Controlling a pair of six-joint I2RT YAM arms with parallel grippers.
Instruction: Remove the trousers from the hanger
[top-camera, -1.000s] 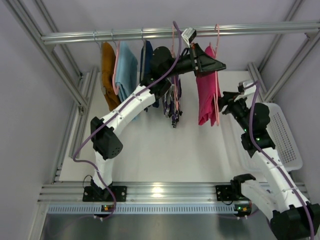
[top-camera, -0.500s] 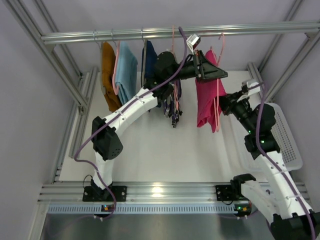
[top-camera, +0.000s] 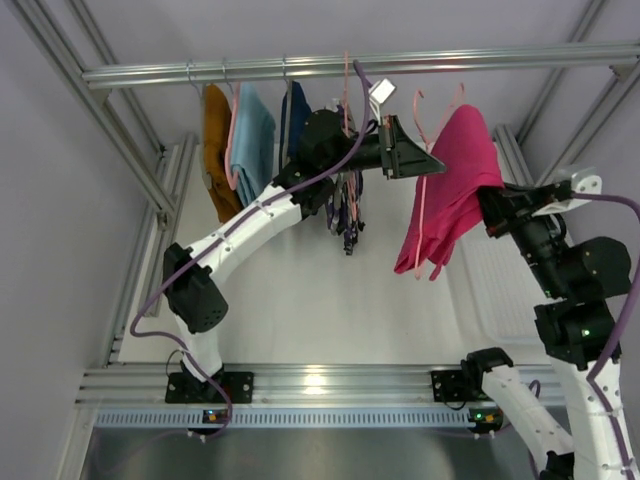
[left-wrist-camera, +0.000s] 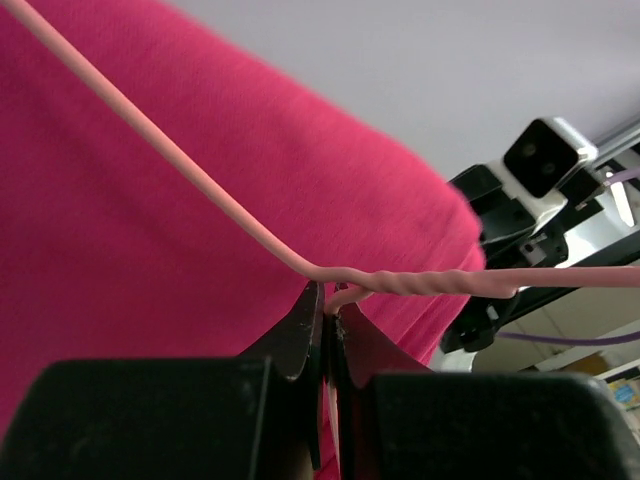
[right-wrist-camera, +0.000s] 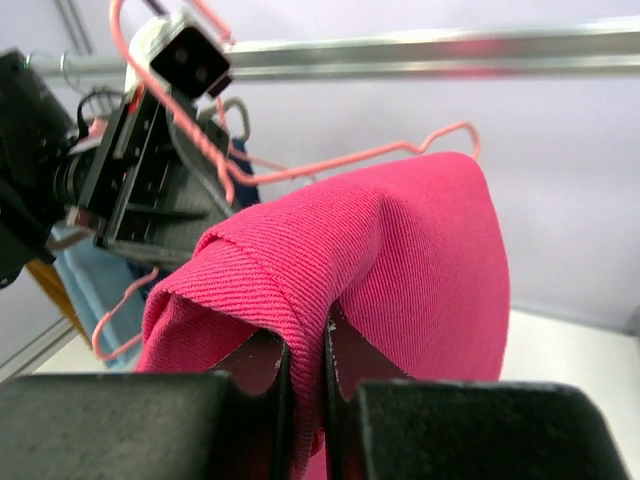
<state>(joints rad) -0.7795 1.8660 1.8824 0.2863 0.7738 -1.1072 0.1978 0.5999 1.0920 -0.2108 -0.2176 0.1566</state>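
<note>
1. My left gripper (left-wrist-camera: 328, 300) is pinched tight on the pink wire hanger (left-wrist-camera: 420, 282) at its twisted neck.
2. My right gripper (right-wrist-camera: 308, 335) is clamped onto a fold of the magenta trousers (right-wrist-camera: 400, 260), draped over that hanger.

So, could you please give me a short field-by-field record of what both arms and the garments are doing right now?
left fingers: shut on the pink wire hanger at its twisted neck
right fingers: shut on a fold of the magenta trousers
magenta trousers: partly draped on the hanger, lifted toward the right arm
patterned trousers: hanging under the rail, not gripped
others on rail: orange garment, light blue garment
</note>
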